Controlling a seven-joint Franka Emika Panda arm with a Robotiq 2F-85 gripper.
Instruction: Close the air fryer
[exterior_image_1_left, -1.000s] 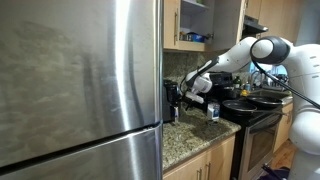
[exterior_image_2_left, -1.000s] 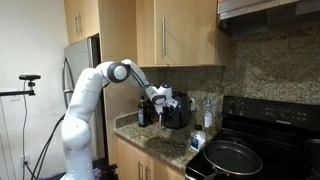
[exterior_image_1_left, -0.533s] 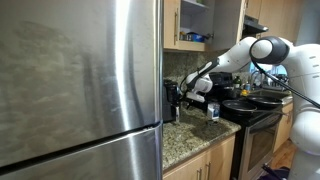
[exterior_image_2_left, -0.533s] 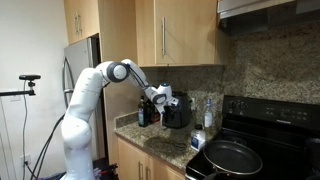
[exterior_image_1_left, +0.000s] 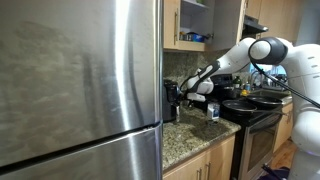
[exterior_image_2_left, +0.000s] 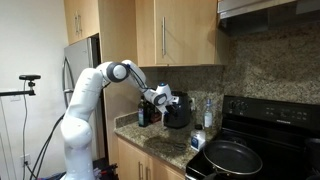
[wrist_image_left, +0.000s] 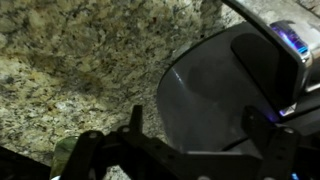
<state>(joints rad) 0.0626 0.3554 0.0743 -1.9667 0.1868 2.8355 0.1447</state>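
Our jaws hang spread and empty just beside the air fryer (exterior_image_2_left: 178, 116) on the granite tabletop (wrist_image_left: 60, 60); we judge an off-centre push could slide it rather than shut it.

Air fryer (exterior_image_2_left: 178, 116) on countertop (exterior_image_2_left: 150, 141), near stove (exterior_image_2_left: 285, 138)

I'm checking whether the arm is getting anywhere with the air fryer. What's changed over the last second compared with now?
Only a little. The hand is close by the upper part of the air fryer, as before; it has shifted a little and tilted. Nothing was taken hold of or let go. The air fryer, the pan and the fridge stayed put.
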